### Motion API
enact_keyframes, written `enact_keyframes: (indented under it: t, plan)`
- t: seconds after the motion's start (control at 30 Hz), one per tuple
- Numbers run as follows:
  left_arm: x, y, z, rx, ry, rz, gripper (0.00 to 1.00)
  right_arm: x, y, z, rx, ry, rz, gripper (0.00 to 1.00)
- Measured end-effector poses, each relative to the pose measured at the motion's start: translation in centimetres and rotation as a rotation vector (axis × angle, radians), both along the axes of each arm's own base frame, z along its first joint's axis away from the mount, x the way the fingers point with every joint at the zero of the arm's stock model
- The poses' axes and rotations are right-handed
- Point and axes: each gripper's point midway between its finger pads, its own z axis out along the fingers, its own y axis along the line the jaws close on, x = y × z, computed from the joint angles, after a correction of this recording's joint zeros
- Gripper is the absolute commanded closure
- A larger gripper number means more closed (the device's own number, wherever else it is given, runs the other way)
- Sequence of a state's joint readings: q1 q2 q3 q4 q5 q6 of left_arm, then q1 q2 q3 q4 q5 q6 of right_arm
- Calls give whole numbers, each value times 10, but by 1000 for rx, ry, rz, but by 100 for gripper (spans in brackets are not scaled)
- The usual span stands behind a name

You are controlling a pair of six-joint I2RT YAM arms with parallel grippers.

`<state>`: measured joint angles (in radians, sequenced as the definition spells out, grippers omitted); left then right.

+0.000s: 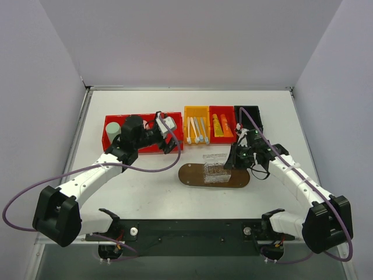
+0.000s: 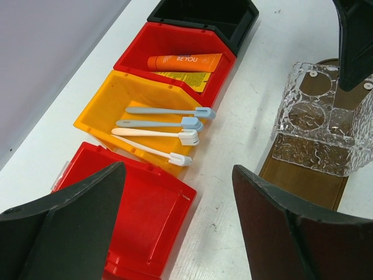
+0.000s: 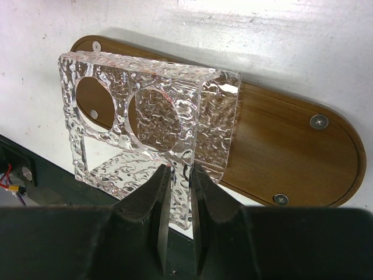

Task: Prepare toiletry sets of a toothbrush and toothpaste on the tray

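Clear holder [image 3: 145, 116] pinched on tray [image 3: 280, 146]; no set laid yet.
Right gripper [image 3: 179, 172] clamps an end wall of the clear holder on the tray; this thin-edge pinch may slip and tip it. Left gripper [image 2: 178, 175] gapes empty, left of the tray. Beyond the tray, toothbrushes [image 2: 163, 131] fill the yellow bin [image 2: 102, 111] and toothpaste tubes [image 2: 183, 61] the red bin [image 2: 175, 41], distinct in left wrist and top views. The pinch shows best in right wrist view.

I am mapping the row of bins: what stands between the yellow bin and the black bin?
A small red bin holding the toothpaste tubes. It shows in both the top view and the left wrist view.
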<state>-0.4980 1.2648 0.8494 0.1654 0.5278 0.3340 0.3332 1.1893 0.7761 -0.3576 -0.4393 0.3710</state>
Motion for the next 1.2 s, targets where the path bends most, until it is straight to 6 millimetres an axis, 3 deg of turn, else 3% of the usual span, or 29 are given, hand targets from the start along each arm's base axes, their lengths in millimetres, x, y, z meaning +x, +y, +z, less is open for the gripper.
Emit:
enact_keyframes:
  t: [0.1,0.23,0.5,0.7,1.0,1.2]
  plan:
    - [0,0,1,-2,-4,-1,15,-1,1,2,9,-8,-1,89]
    - [0,-2,-1,1,0,-5,15,-4,1,3,20,-10,4,74]
    - [-2,-10,-11,13,20,-24,15,-1,-1,12,44,-42,-9,71]
    - [-9,-19,-14,14,29,-50,15,1,-3,19,59,-63,-20,61]
    - [-32,-50,-38,41,97,-137,16,1,-17,33,22,-141,-4,60]
    - [-38,-56,-48,71,112,-148,16,8,-24,62,-47,-245,76,65]
